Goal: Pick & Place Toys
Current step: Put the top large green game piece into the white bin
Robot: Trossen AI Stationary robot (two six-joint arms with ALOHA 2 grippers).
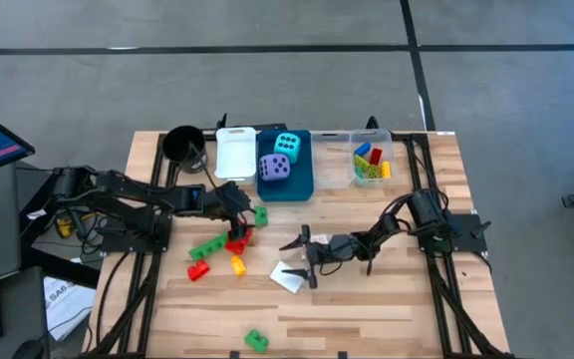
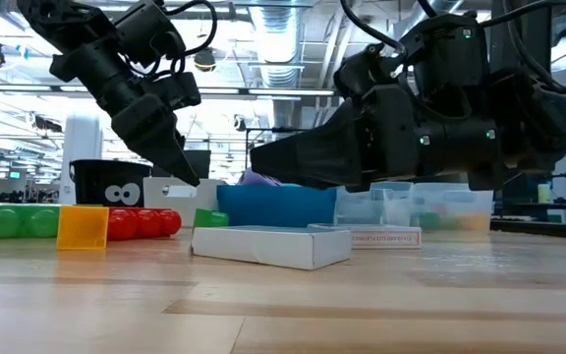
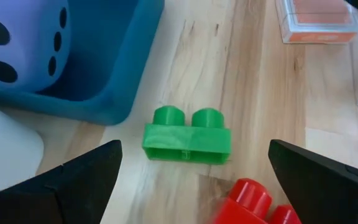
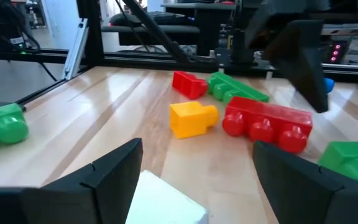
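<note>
While toys lie scattered across the wooden bench (image 1: 367, 309), the left gripper (image 3: 191, 168) hangs with its jaws spread wide and empty over a green two-stud brick (image 3: 187, 134), just beside the blue bin (image 1: 297, 184). That brick sits squarely between the two fingers, its long axis running across the gap from one to the other, so the jaws would meet its short ends; a turn of the wrist looks advisable if a grip on the long sides is wanted. A red brick (image 3: 253, 202) lies close against it on the near side, and a purple die (image 1: 275, 168) and a cyan die (image 1: 287, 145) already rest in the blue bin. Mid-bench, the right gripper (image 1: 305, 251) hovers low over a small white box (image 1: 289, 277), its jaws partly open and holding nothing. The left arm is plainly the nearer to the green brick. Farther right, a clear bin (image 1: 372, 179) holds assorted bricks. No brand or lettering can be read on any item.
</note>
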